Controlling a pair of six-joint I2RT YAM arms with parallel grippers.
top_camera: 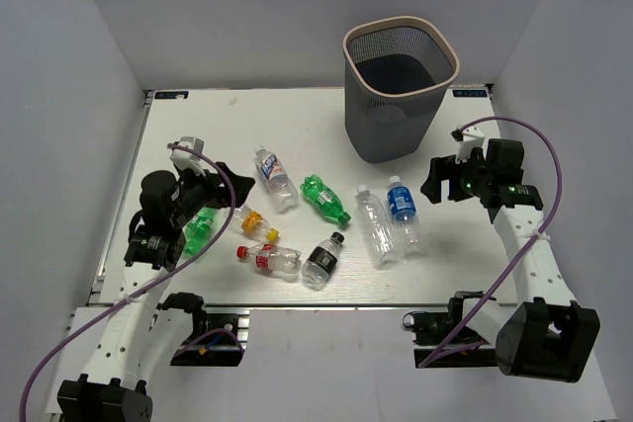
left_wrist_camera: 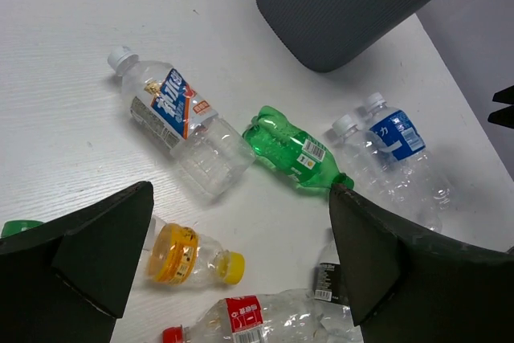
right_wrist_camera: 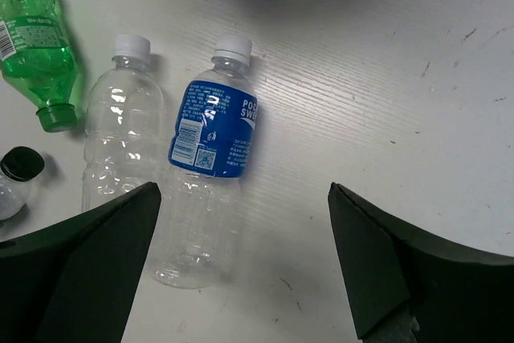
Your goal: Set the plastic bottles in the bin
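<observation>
**Item:** the blue-label bottle (right_wrist_camera: 213, 130) lies flat on the surface (top_camera: 297, 126). It is just beside a clear bottle (right_wrist_camera: 120, 134) on its left and parallel to it, and whether the two touch cannot be told. Both caps point toward the bin (top_camera: 391, 126).

**Governing relation:** in the right wrist view the bottle's long axis runs away from the camera, crosswise to the line between the two fingers. The bottle sits a little left of the midpoint of the gap. The clear neighbour lies nearer the left finger.

**Right tool** (right_wrist_camera: 241, 198): spread wide, holding nothing, hovering to the right of the bottle.

**Left tool** (left_wrist_camera: 241, 194): also spread and empty. It hangs over the left group, above an orange-label bottle (left_wrist_camera: 181, 255), well apart from the item.

**Judgement:** the right arm is the nearer one, and closing should pinch across the bottle's width. A slight shift left looks needed. The main risk is a finger landing on the clear bottle.

**Bin:** upright, beyond the caps at the far side, only a short gap from the blue-label bottle's cap.
</observation>
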